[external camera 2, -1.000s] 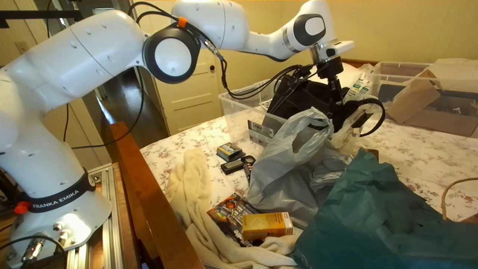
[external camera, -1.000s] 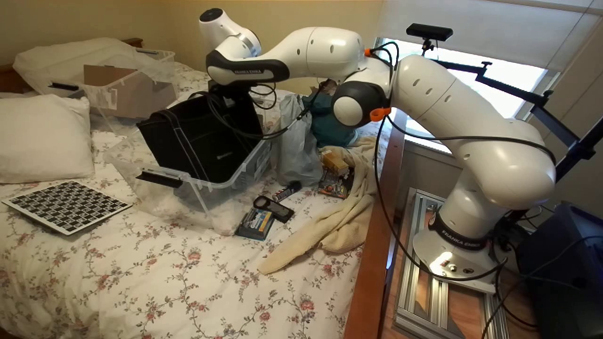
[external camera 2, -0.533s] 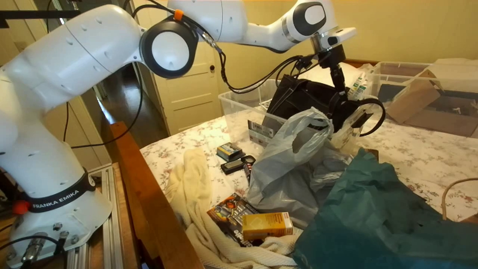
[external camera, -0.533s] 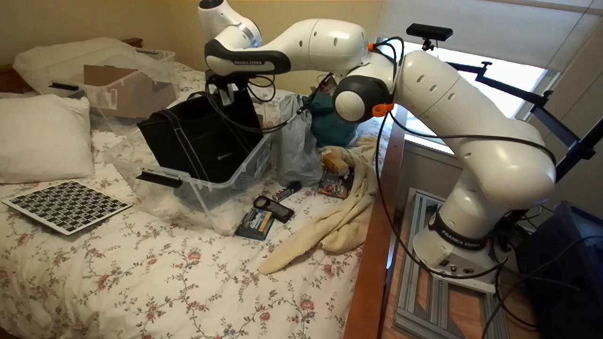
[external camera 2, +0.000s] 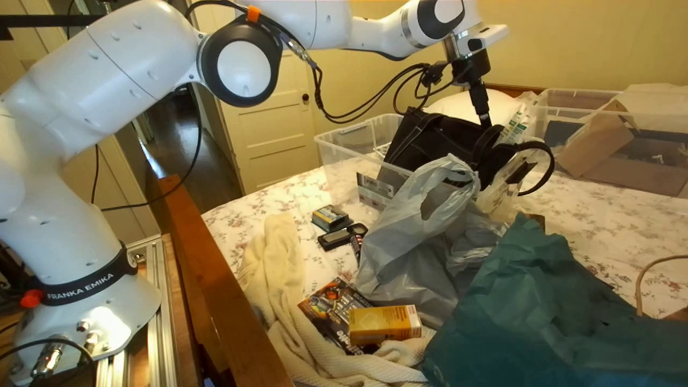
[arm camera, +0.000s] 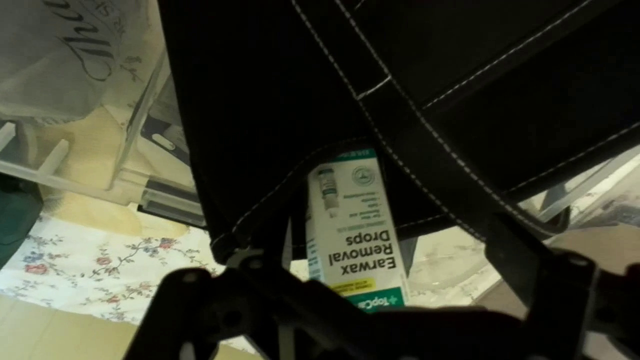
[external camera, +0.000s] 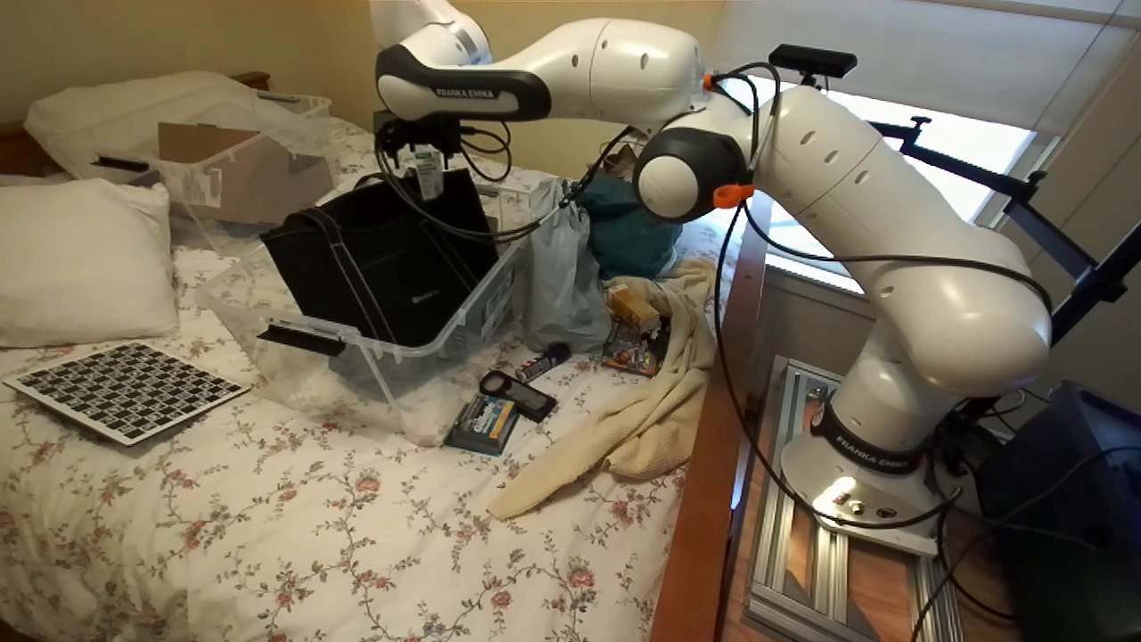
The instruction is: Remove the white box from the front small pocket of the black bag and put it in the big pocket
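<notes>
Observed the arm (external camera: 624,76) raised since the earlier pictures, carrying the gripper (external camera 2: 485,119) farther up from the black bag (external camera 2: 438,142) in both exterior views. Found more of the white box (external camera: 428,171) exposed below the gripper in an exterior view (hidden at that spot a second ago). Recorded black cables (external camera 2: 317,95) lifted likewise.
</notes>
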Tool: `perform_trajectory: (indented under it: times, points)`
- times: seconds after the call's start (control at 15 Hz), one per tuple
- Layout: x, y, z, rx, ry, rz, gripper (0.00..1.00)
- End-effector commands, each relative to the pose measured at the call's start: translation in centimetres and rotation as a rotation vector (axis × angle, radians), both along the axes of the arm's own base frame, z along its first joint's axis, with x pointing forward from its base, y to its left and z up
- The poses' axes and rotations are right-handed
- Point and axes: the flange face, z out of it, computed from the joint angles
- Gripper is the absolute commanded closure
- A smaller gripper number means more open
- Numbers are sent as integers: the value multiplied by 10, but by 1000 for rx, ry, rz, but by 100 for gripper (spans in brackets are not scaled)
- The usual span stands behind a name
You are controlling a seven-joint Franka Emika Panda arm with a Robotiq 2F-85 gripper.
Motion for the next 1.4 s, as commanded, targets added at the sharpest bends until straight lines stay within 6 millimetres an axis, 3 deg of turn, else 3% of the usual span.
perform_trajectory:
  times: [0.0,0.67,1.33]
  points:
    - [1,16,-8,63,19,46,0]
    - [-1,37,-58,78,109,-22,0]
    - [-2,42,-72,138,76,-227,0]
